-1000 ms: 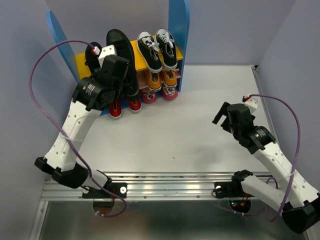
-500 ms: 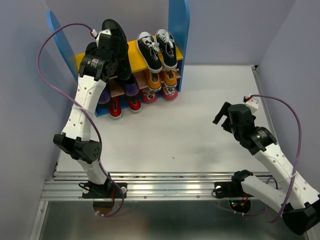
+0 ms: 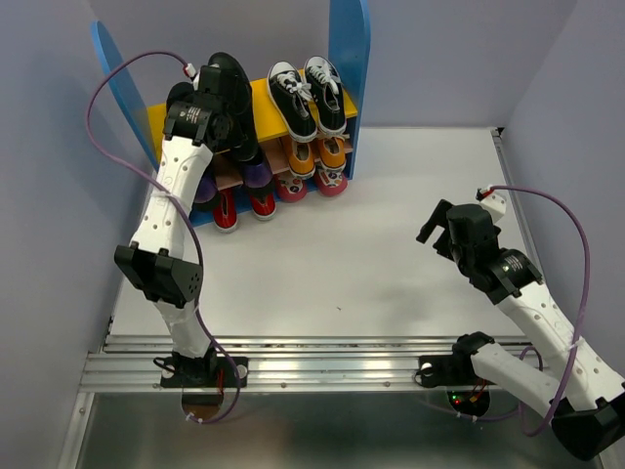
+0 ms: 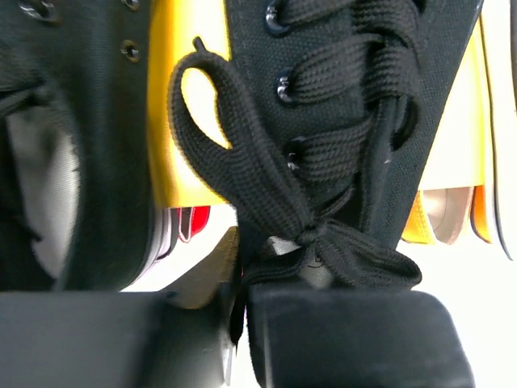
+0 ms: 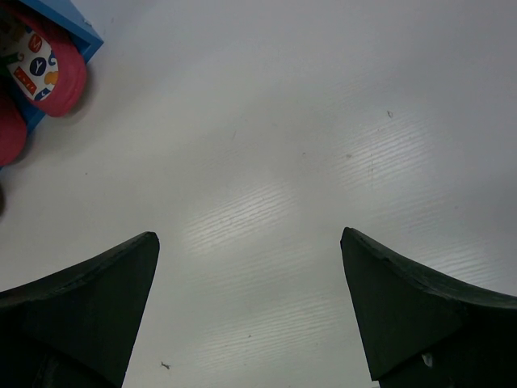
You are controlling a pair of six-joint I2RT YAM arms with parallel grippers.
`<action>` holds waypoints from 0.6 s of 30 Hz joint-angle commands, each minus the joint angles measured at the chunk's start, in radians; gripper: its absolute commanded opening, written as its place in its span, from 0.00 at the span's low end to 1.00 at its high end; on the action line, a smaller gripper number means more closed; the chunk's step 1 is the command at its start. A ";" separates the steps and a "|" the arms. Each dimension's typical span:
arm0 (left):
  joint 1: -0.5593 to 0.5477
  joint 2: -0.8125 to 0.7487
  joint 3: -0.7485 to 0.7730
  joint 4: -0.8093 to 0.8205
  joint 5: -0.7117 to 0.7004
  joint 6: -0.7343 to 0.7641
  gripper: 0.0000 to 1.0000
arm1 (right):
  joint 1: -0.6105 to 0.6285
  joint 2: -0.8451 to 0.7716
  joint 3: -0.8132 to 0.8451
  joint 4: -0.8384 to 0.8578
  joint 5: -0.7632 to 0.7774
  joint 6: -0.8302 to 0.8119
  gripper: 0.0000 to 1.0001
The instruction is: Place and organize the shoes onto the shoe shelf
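The shoe shelf [image 3: 348, 59] has blue side panels and a yellow top board [image 3: 271, 98]. Black canvas sneakers with white laces [image 3: 308, 96] sit on the right of the top board. Orange sneakers [image 3: 317, 154] sit on the lower board. My left gripper [image 3: 215, 106] is shut on an all-black shoe [image 3: 232, 93], which it holds upright over the left of the top board. In the left wrist view, the gripper [image 4: 238, 283] pinches this shoe [image 4: 347, 113] by its black laces. A second black shoe [image 4: 73, 145] lies beside it over the yellow board [image 4: 182, 145]. My right gripper [image 3: 439, 230] is open and empty above the table [image 5: 246, 307].
Red shoes [image 3: 244, 207] and pinkish-red shoes [image 3: 311, 186] stand on the shelf's blue bottom board; one [image 5: 48, 69] shows in the right wrist view by the blue panel [image 5: 69, 20]. A purple item [image 3: 256, 174] sits on the lower board. Grey walls enclose the table.
My left arm has stretched out and brought the black shoe down and back from in front of the shelf to the top board. The right arm has not moved.
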 commanded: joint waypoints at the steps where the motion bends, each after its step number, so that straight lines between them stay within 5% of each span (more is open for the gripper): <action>1: 0.009 -0.010 0.038 0.101 -0.004 -0.013 0.24 | 0.000 -0.019 0.031 0.001 0.021 -0.003 1.00; 8: 0.010 -0.007 0.050 0.094 -0.020 -0.023 0.55 | 0.000 -0.022 0.038 -0.007 0.021 -0.003 1.00; 18: 0.012 -0.134 0.178 0.126 0.038 -0.013 0.57 | 0.000 -0.018 0.039 -0.007 0.022 0.002 1.00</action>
